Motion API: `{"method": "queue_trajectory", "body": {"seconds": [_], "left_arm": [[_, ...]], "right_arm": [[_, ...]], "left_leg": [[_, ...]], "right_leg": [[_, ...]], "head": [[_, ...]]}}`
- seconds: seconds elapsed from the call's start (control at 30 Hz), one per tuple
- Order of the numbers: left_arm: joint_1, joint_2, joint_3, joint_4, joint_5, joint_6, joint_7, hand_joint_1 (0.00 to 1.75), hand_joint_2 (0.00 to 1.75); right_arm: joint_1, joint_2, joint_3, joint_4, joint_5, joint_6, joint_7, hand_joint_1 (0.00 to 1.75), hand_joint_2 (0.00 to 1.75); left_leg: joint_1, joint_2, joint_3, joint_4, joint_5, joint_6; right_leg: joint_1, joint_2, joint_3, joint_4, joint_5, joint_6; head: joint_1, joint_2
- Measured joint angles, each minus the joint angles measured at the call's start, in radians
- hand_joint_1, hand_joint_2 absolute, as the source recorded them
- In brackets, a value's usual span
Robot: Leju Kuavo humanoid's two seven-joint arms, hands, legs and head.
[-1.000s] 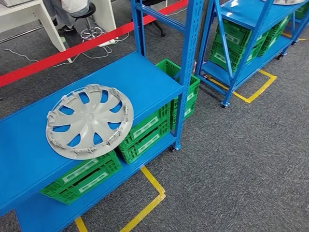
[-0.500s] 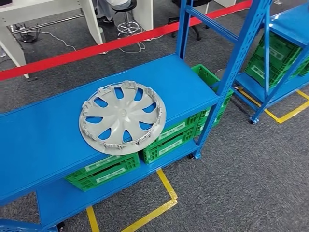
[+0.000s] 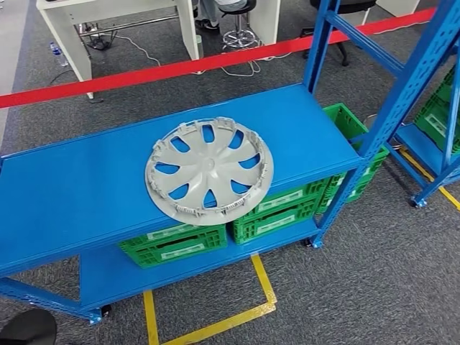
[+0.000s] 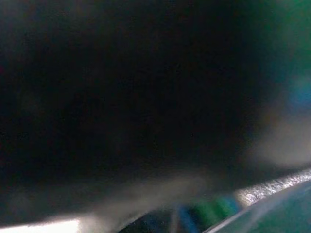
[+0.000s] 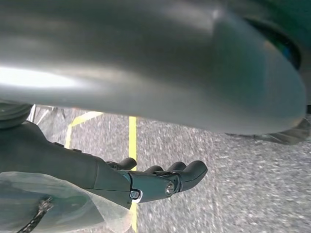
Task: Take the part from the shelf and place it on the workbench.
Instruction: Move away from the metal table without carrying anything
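From the head view I see, far left, a white desk [image 3: 81, 21] behind a red barrier tape [image 3: 162, 70] that runs across the grey carpet; nearer, the blue shelf [image 3: 65, 194] spans most of my view; the grey hubcap [image 3: 208, 171] lies flat on its top deck, right of centre, its near rim at the deck's front edge; green crates [image 3: 271, 212] sit on the lower deck beneath it; yellow floor tape [image 3: 260, 277] marks the carpet in front; a second blue rack [image 3: 428, 144] stands at far right. My left wrist view is dark and blurred, so I cannot tell that hand's state; my right hand [image 5: 161, 182] hangs over the carpet, fingers extended, holding nothing.
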Motion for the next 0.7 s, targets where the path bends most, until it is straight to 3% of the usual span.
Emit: {"method": "queue_trajectory", "body": {"seconds": [0.07,0.1,0.17,0.23,0.3,0.37,0.4,0.43,0.47,0.53,0.6,0.67,0.7], "left_arm": [[-0.002,0.002,0.0,-0.001,0.001,0.002,-0.002,0.0,0.0],[-0.002,0.002,0.0,-0.001,0.003,0.003,-0.003,0.0,0.0],[0.0,0.002,0.0,-0.002,0.008,0.006,-0.004,0.0,0.0],[0.003,0.002,0.0,-0.005,0.015,0.009,-0.006,0.0,0.0],[0.001,0.002,0.0,-0.007,0.018,0.012,-0.008,0.0,0.0],[0.0,0.002,0.0,-0.007,0.019,0.015,-0.009,0.0,0.0],[0.001,0.001,0.0,-0.007,0.019,0.016,-0.01,0.0,0.0],[0.001,0.001,0.0,-0.007,0.02,0.017,-0.01,0.0,0.0],[0.002,0.001,0.0,-0.007,0.02,0.018,-0.01,0.0,0.0],[0.001,0.0,0.0,-0.007,0.02,0.019,-0.011,0.0,0.0],[0.0,0.001,0.0,-0.008,0.021,0.021,-0.012,0.0,0.0],[0.003,0.002,0.0,-0.008,0.025,0.023,-0.013,0.0,0.0],[0.004,0.002,0.0,-0.009,0.027,0.024,-0.013,0.0,0.0]], "right_arm": [[0.0,0.001,0.0,0.002,0.0,0.001,0.0,0.0,0.0],[0.0,0.002,0.0,0.003,0.0,0.002,0.0,0.0,0.0],[-0.003,0.004,0.0,0.005,0.0,0.004,0.001,0.0,0.0],[-0.007,0.006,0.0,0.008,0.0,0.007,0.0,0.0,0.0],[-0.006,0.008,0.0,0.011,0.002,0.01,0.0,0.0,0.0],[-0.002,0.009,0.0,0.015,0.001,0.012,-0.001,0.0,0.0],[-0.001,0.009,0.0,0.018,0.0,0.014,-0.002,0.0,0.0],[0.0,0.009,0.0,0.02,-0.002,0.015,-0.003,0.0,0.0],[0.0,0.009,0.0,0.022,-0.002,0.016,-0.004,0.0,0.0],[-0.001,0.01,0.0,0.025,-0.002,0.017,-0.004,0.0,0.0],[-0.001,0.012,0.0,0.027,-0.002,0.019,-0.004,0.0,0.0],[-0.001,0.014,0.0,0.029,-0.002,0.021,-0.004,0.0,0.0],[-0.002,0.015,0.0,0.03,-0.002,0.023,-0.004,0.0,0.0]], "left_leg": [[-0.013,0.045,0.049,-0.097,0.022,0.015],[-0.018,0.054,0.054,-0.11,0.016,0.021],[-0.017,0.032,0.056,-0.12,0.018,0.032],[-0.01,0.008,0.063,-0.134,0.026,0.044],[-0.006,-0.017,0.067,-0.14,0.029,0.051],[-0.006,-0.046,0.068,-0.139,0.028,0.053],[-0.006,-0.061,0.069,-0.139,0.027,0.053],[-0.005,-0.075,0.072,-0.138,0.026,0.051],[-0.003,-0.09,0.075,-0.137,0.024,0.049],[-0.002,-0.116,0.076,-0.131,0.018,0.039],[-0.002,-0.138,0.07,-0.126,0.015,0.027],[0.001,-0.158,0.065,-0.126,0.018,0.016],[0.002,-0.152,0.062,-0.121,0.014,0.011]], "right_leg": [[0.004,-0.021,0.004,-0.001,-0.009,0.009],[0.006,-0.032,0.006,-0.002,-0.012,0.014],[0.006,-0.049,0.017,-0.007,-0.018,0.023],[0.004,-0.01,0.011,0.023,-0.042,0.03],[0.001,0.051,-0.044,0.136,-0.096,0.035],[-0.001,0.069,-0.119,0.261,-0.133,0.038],[-0.002,0.071,-0.139,0.28,-0.123,0.039],[-0.003,0.073,-0.14,0.258,-0.092,0.04],[-0.005,0.08,-0.122,0.2,-0.047,0.041],[-0.013,0.126,-0.071,0.07,0.018,0.043],[-0.017,0.156,-0.044,0.016,0.031,0.036],[-0.014,0.138,-0.038,0.011,0.032,0.023],[-0.014,0.127,-0.036,0.009,0.034,0.017]], "head": [[0.0,0.0],[-0.001,0.0],[-0.001,0.0],[0.001,0.0],[0.006,0.0],[0.008,0.0],[0.008,0.0],[0.008,0.0],[0.008,0.0],[0.01,0.0],[0.012,0.0],[0.012,0.0],[0.011,0.0]]}}
